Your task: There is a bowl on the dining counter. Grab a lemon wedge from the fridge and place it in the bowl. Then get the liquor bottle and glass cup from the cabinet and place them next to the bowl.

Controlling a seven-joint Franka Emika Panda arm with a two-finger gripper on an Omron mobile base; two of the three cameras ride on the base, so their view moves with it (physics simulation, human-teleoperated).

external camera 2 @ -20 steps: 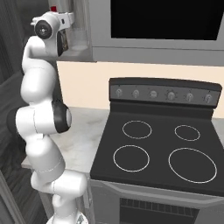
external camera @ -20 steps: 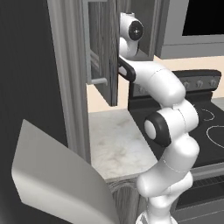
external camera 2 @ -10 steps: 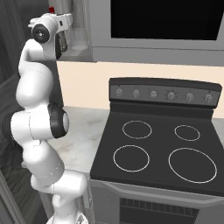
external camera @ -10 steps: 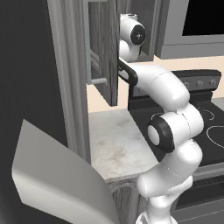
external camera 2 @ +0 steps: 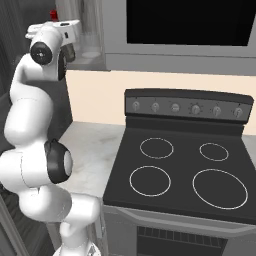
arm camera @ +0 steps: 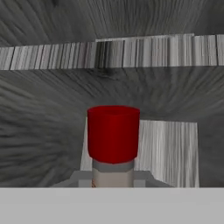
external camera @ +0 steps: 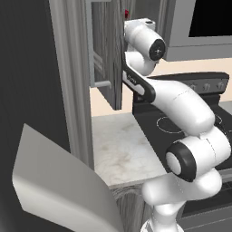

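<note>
The liquor bottle [arm camera: 113, 133] has a red cap and a pale neck, and stands upright inside the open dark wood-grain cabinet [arm camera: 52, 131]. My gripper [arm camera: 113, 180] is shut on the neck just below the cap. The red cap [external camera: 126, 12] peeks out above my hand beside the cabinet door [external camera: 106, 50], and the red cap [external camera 2: 53, 13] also shows from the right side. The glass cup [external camera 2: 91, 42] stands faint and clear on the cabinet shelf, just right of my hand [external camera 2: 64, 32]. The bowl, lemon wedge and dining counter are out of view.
A black stove [external camera 2: 185, 170] with several burners sits to the right, below a dark microwave [external camera 2: 190, 22]. A marble worktop [external camera: 120, 147] lies under the cabinet. The dark fridge [external camera: 31, 68] stands at left, with a pale grey panel [external camera: 59, 186] jutting out low.
My hand with the bottle has drawn slightly back from the cabinet. The elbow has swung lower and closer to the cameras. The grip stays shut.
</note>
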